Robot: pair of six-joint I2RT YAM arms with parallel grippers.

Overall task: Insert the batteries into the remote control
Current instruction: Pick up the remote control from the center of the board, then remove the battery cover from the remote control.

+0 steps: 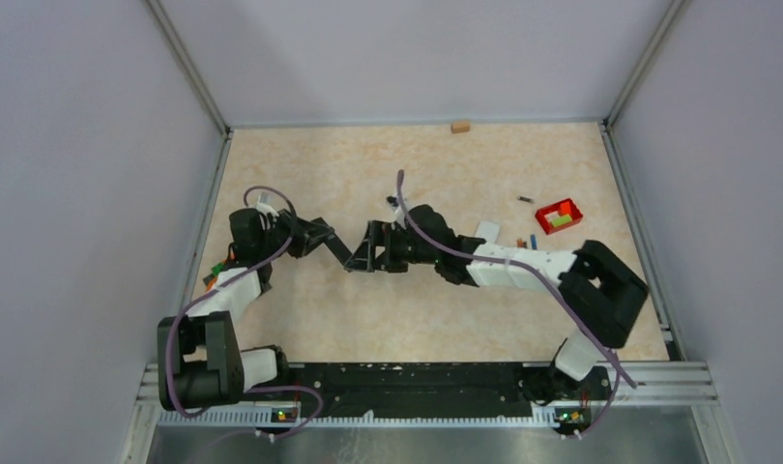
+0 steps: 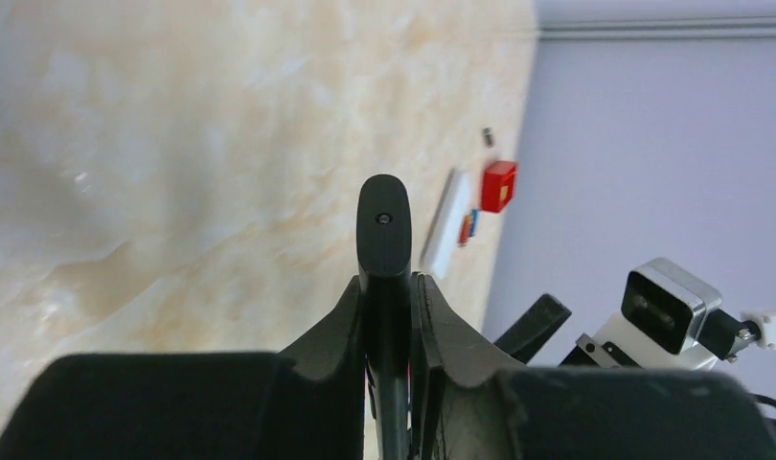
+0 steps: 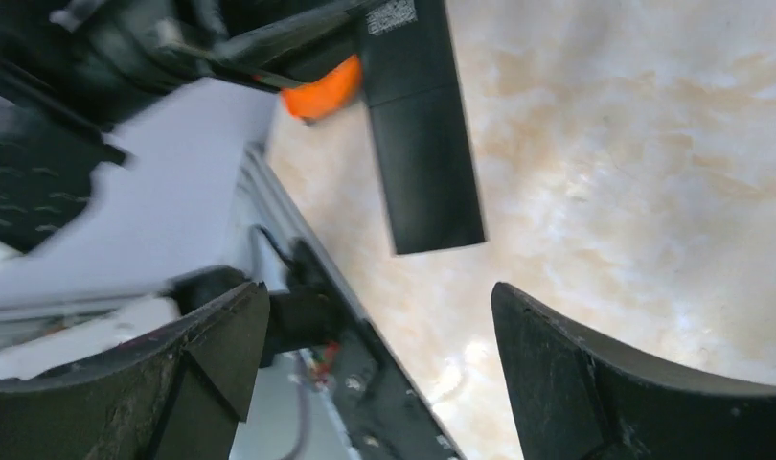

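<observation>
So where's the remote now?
The remote is clamped in the left gripper, left of centre in the top view, its free end facing the open right gripper.

We've got soft, even overhead light here, the table [image 1: 417,319] bright, only faint shadows under the arms [image 1: 523,266]. Left wrist view: pale sheen at nine o'clock, near fingers [image 2: 331,335] blurred at six. Right wrist view, the remote control [image 3: 422,144] fairly sharp, clean-edged.

Right hand [image 3: 379,297] spread open, black remote [image 3: 427,163] ahead, marbled table [image 3: 652,144] beneath
</observation>
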